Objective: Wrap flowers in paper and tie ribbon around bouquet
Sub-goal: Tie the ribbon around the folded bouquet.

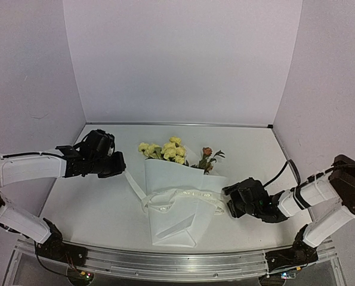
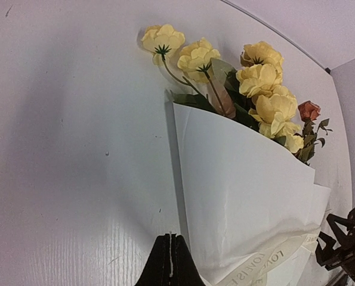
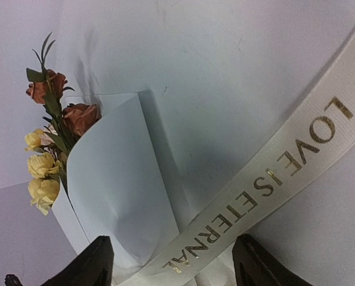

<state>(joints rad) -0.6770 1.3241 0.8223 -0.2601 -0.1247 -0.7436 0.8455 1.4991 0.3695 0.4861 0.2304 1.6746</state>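
The bouquet lies mid-table: yellow flowers (image 1: 168,150) and an orange bloom poke out of the far end of a white paper (image 1: 171,214) cone. The cream ribbon (image 1: 177,195) crosses the cone, and one end rises left to my left gripper (image 1: 122,165), which is shut on it. In the left wrist view the fingers (image 2: 170,237) pinch a thin white strip beside the paper (image 2: 243,190), with the flowers (image 2: 261,77) beyond. My right gripper (image 1: 227,204) sits at the cone's right edge. Its jaws (image 3: 172,238) are open, and the lettered ribbon (image 3: 284,167) runs between them over the paper (image 3: 117,179).
Pale walls close the table on three sides, with the back edge (image 1: 177,124) just beyond the flower heads. A metal rail (image 1: 177,259) runs along the near edge between the arm bases. A black cable (image 1: 284,170) arches above the table from the right arm.
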